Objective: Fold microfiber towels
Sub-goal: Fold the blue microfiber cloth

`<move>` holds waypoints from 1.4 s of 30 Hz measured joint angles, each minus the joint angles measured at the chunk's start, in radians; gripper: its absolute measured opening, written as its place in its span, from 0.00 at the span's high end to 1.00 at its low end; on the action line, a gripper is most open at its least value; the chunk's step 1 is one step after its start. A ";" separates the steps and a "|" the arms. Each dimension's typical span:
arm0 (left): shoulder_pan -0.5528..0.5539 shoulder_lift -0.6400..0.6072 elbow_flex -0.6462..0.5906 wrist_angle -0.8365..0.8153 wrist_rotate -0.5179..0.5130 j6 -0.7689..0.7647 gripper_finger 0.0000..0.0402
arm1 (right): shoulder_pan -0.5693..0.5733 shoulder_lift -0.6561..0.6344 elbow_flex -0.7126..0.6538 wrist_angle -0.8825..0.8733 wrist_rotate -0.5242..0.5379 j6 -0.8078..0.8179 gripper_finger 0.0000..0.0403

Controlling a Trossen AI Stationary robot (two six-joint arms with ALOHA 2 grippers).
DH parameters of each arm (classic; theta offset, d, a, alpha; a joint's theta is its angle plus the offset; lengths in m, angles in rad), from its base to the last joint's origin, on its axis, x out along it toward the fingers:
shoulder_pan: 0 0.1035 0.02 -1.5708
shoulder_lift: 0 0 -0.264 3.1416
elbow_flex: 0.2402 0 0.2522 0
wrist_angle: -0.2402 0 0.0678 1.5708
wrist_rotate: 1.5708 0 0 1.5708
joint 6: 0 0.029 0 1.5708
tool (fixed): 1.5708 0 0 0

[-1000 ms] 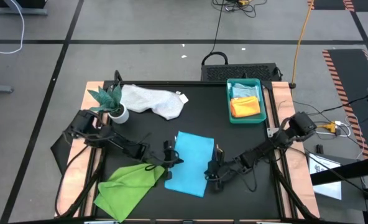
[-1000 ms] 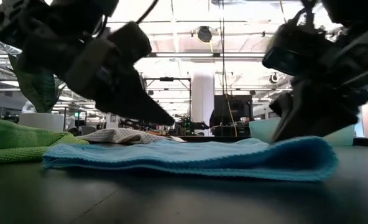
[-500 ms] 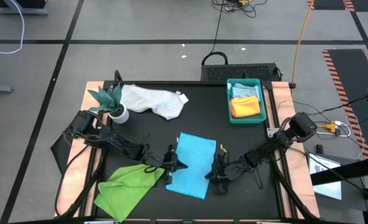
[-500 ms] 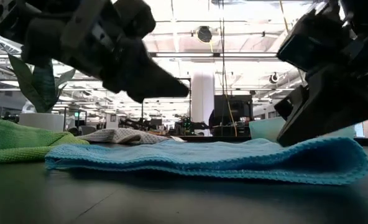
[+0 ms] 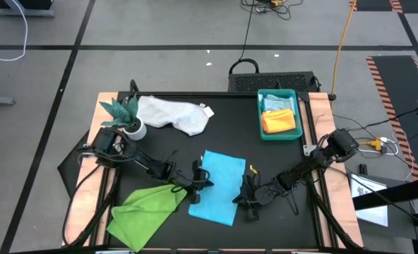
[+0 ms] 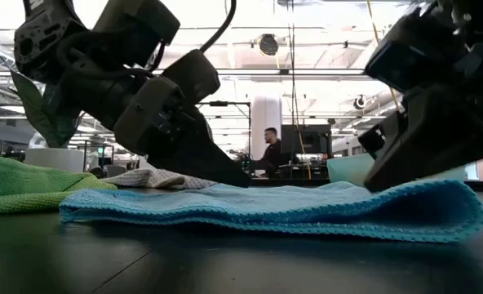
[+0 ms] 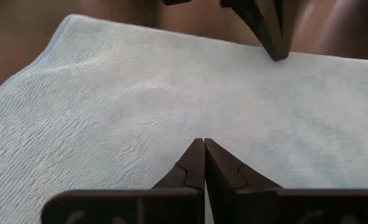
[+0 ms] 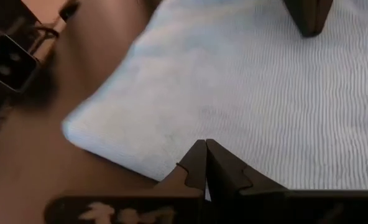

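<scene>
Grey floor (image 5: 159, 63) with black lines; bright ceiling lights (image 6: 250, 16); a person (image 6: 271, 151) stands beyond.

Both arms are dark, near-black, slim jointed links w/ black cables looping alongside; left arm (image 5: 135, 161) and right arm (image 5: 304, 169) each have a bulkier blocky housing at the outer joint. Left gripper (image 7: 203, 144) & right gripper (image 8: 205, 144) end in flat dark-brown jaws tapering to a sharp wedge, w/ a small stepped notch partway along each inner edge. Low view: left wrist block is grey-black w/ rounded corners and a black cable arcing off its top.
</scene>
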 joint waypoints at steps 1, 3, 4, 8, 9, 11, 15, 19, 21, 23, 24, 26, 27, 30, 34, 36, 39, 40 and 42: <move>0.004 0.000 0.000 -0.006 0.000 -0.002 0.99 | 0.000 0.012 0.000 0.002 0.000 0.004 1.00; 0.010 -0.001 0.001 -0.035 0.000 -0.013 0.98 | 0.001 0.036 0.001 0.003 0.000 0.011 1.00; 0.010 -0.001 0.000 -0.052 0.000 -0.017 0.97 | 0.003 0.047 0.002 0.011 0.001 0.019 1.00; 0.006 -0.001 0.000 -0.067 0.000 -0.030 0.96 | 0.016 0.064 0.004 0.021 0.008 0.030 1.00; 0.004 -0.001 0.000 -0.068 0.000 -0.035 0.96 | 0.020 0.064 0.003 0.028 0.009 0.027 1.00; -0.005 -0.024 -0.001 -0.075 0.000 -0.042 0.98 | 0.032 0.056 0.002 0.042 0.001 -0.002 1.00; -0.029 -0.079 0.000 -0.053 0.000 -0.036 0.99 | 0.039 0.052 0.000 0.121 -0.005 -0.050 1.00; -0.041 -0.079 0.001 0.005 0.001 -0.007 0.97 | 0.032 0.051 0.001 0.126 0.020 -0.047 1.00; -0.039 -0.065 0.001 0.021 0.001 -0.003 0.98 | 0.030 0.051 0.001 0.120 0.059 -0.034 1.00; -0.032 -0.054 -0.001 0.001 0.001 -0.004 0.99 | 0.027 0.051 0.001 0.118 0.080 -0.033 1.00; -0.026 -0.047 -0.002 -0.002 0.000 -0.004 0.99 | 0.025 0.051 0.001 0.117 0.081 -0.034 1.00; -0.017 -0.034 -0.001 0.006 -0.001 -0.005 0.98 | 0.022 0.051 0.001 0.112 0.081 -0.030 1.00; -0.012 -0.033 -0.001 -0.006 -0.002 -0.005 0.97 | 0.021 0.051 0.001 0.109 0.080 -0.028 1.00; 0.001 -0.033 -0.001 -0.053 -0.003 -0.019 0.97 | 0.022 0.051 0.001 0.114 0.074 -0.030 1.00; 0.010 -0.032 -0.001 -0.072 -0.017 -0.035 0.99 | 0.043 0.051 0.003 0.187 0.027 -0.049 1.00; 0.010 -0.032 0.000 -0.074 -0.048 -0.037 0.99 | 0.053 0.051 0.015 0.187 0.017 -0.038 1.00; 0.010 -0.032 0.000 -0.101 -0.080 -0.054 0.96 | 0.064 0.062 0.038 0.177 -0.009 -0.030 1.00; 0.010 -0.032 0.000 -0.106 -0.086 -0.055 0.96 | 0.069 0.069 0.050 0.177 -0.024 -0.035 1.00; 0.011 -0.032 0.000 -0.120 -0.101 -0.057 0.96 | 0.079 0.095 0.079 0.176 -0.035 -0.043 1.00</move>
